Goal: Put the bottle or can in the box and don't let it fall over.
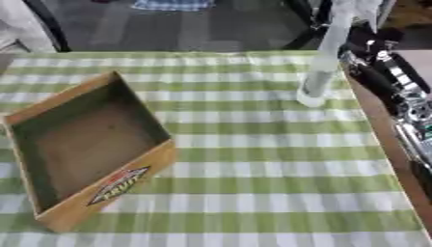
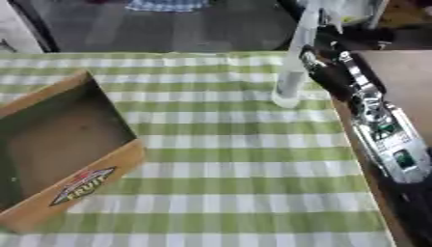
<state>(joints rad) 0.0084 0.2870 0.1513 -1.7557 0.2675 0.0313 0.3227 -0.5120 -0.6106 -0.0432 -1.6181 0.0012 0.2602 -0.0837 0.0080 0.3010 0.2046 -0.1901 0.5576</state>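
The clear bottle (image 1: 321,72) stands near the right edge of the checked bench (image 1: 270,159), long axis upright; the right hand (image 1: 364,46) is against its upper part from the right, though whether the fingers curl round it I cannot tell; the wooden box (image 1: 84,144) lies well apart to the left and nearer, open side up, empty; between them bare cloth gives open room for a leftward carry; the bench edge is just beside the bottle; no left hand shows
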